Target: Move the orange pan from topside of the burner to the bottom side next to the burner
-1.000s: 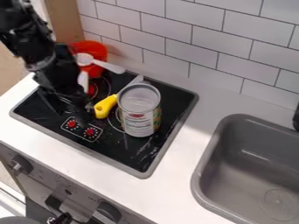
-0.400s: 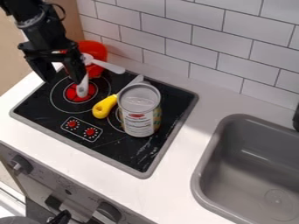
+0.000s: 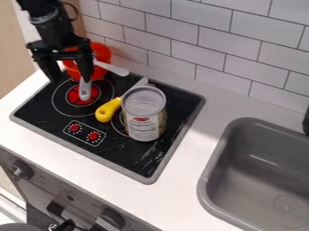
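My gripper is at the upper left with its two fingers spread wide, in front of the orange pan. The pan stands at the back left corner of the stove, behind the left burner, partly hidden by the gripper. A white handle points down from the pan area over that burner, close below the right finger. I cannot tell whether the fingers touch the pan.
A second white handle points right. On the stove are a yellow-handled knife and an upright can. A tiled wall is behind, a grey sink at right.
My gripper moved level from over the left side of the stove toward the back, then shifted slightly right in front of the pan. The pan shows no clear movement.
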Controlling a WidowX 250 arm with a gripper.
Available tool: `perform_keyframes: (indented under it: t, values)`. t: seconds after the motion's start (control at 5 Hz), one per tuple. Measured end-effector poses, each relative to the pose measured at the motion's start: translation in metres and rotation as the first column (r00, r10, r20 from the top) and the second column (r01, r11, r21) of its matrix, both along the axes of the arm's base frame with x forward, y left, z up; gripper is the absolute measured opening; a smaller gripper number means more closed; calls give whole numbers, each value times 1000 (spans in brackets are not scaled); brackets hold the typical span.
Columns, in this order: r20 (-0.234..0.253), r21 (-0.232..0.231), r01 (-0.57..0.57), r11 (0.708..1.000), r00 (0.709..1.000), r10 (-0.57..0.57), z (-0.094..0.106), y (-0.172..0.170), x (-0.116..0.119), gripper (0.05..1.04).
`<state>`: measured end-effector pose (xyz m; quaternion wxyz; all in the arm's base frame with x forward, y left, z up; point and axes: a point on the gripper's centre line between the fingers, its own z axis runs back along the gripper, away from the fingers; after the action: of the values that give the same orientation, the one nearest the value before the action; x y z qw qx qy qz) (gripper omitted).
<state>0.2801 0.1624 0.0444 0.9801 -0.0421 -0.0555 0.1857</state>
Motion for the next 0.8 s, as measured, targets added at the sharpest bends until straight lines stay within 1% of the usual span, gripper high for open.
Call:
perform_keyframes:
  t: [0.2,0.4,0.6,0.8]
  values:
    - [4,-2,-35,999,999,35,-5,-1,5,998]
    - [8,19,-62,998,998,62,-10,-5,11,997]
    - [-40,75,-104,992,993,107,-28,-10,13,998]
    - [-45,112,-104,988,993,110,-34,-13,14,953]
